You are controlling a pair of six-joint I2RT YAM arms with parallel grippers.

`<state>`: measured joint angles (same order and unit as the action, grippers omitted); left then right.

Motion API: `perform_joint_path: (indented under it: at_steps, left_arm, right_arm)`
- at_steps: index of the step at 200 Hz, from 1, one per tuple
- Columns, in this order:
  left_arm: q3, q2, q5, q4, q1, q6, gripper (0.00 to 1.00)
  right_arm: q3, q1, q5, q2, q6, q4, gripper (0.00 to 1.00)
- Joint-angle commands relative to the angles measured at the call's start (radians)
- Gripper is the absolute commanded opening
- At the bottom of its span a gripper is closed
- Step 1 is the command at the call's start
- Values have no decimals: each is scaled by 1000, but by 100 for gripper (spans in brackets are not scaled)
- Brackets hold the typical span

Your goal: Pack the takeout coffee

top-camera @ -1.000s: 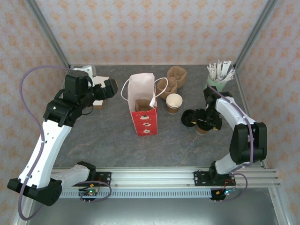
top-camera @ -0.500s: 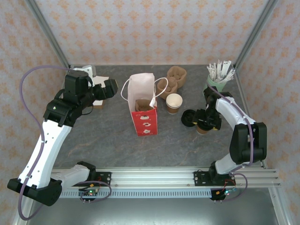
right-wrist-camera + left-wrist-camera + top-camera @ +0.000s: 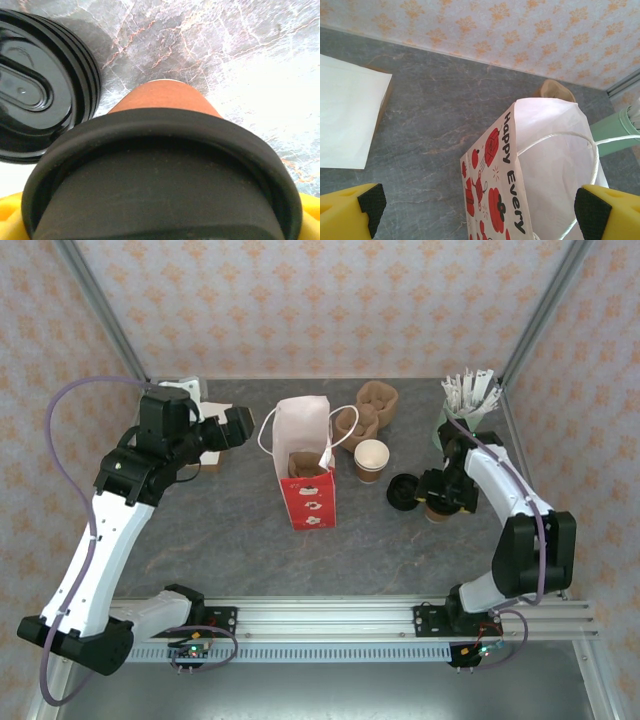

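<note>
Currently: right hand pinching lidded brown cup beside lid stack. Left hand spread above bag. Takeout coffee lidded, in right hand. Advised: carry upright, lower straight in.

Overhead and left wrist views share the bag.
</note>
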<state>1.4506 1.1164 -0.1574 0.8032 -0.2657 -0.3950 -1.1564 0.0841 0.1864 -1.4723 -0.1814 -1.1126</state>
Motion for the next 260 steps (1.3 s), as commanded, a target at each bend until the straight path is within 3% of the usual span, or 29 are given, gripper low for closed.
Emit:
perform_joint_path:
  at_steps: [1,64,95,181,260]
  left_arm:
    - [36,12,-25,4,8,5,100]
    - [65,73,-98,-2,8,1,100]
    - [73,95,-121,-10,8,-5,100]
    - [47,108,-137,-13,7,-18,100]
    - [29,100,-138,-13,7,-28,100]
  right_arm:
    - [-56,-6,-25,58,11,-88,87]
    - [-210,0,62,170,-4,-180,85]
    - [-324,54,79,182,-23,-222,85]
    - [-762,315,91,112,-135,-228,84]
    - [-1097,598,-7,-51,-188,-225,84]
